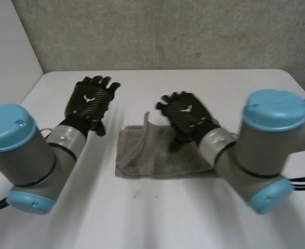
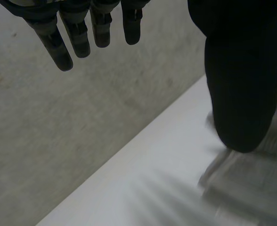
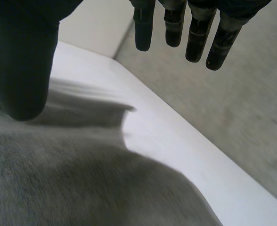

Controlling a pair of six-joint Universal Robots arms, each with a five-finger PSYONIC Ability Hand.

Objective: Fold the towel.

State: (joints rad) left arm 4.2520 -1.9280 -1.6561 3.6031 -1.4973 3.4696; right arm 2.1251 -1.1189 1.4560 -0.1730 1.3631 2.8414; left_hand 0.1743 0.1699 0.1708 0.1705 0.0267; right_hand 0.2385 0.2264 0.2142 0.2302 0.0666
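A grey towel (image 1: 157, 155) is seen folded near the middle of the white table (image 1: 142, 218), as a flat rectangle. Its long axis is laid parallel to the table's near edge, left to right. Its far left corner is turned up in a thin flap. Over its far right part the right hand (image 1: 186, 116) is held, fingers straight, nothing gripped. Off the towel's left end, towards the far left corner, the left hand (image 1: 90, 101) is held over bare table, fingers likewise straight and empty.

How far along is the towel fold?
Done: the grey towel lies doubled over on the white table, by the look of its layered edge. In hand: nothing; left hand open beside it, right hand open over its far edge. Left: a corner flap stands up; flatten it, maybe fold again.
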